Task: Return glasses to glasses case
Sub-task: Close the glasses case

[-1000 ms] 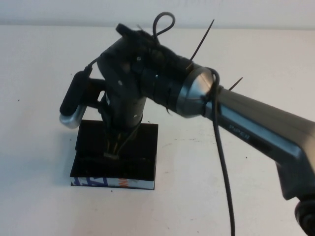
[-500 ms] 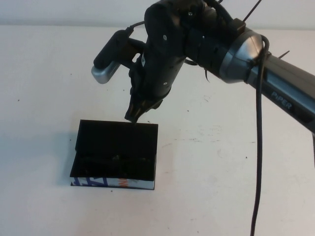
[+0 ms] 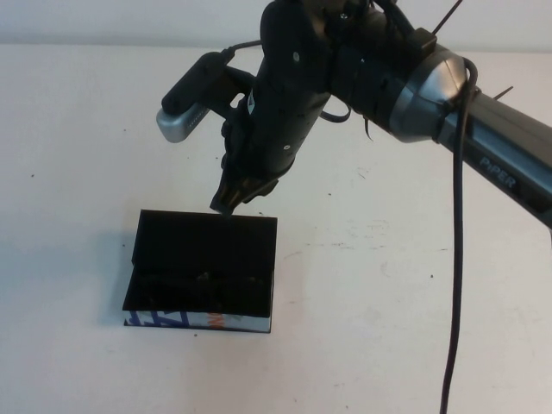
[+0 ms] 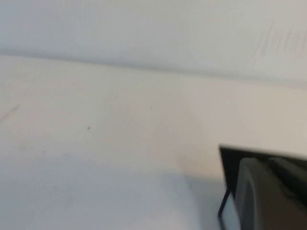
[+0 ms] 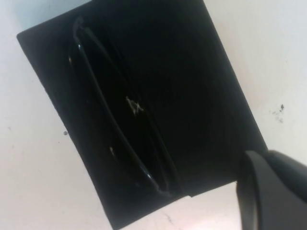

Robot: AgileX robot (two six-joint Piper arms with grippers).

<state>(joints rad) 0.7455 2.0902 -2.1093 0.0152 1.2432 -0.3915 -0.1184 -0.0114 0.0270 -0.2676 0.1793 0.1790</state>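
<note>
Glasses (image 3: 203, 280) are seen lying inside the open glasses case (image 3: 203, 259), which rests flat on the white table (image 3: 78, 155) with its patterned blue, white and orange edge turned toward the robot. Above the case's far edge the right end effector (image 3: 226, 203) is held clear of it, tips drawn together and nothing gripped. Only a dark part of the left end effector (image 4: 268, 191) is shown over the table, and its degree of opening cannot be told.
</note>
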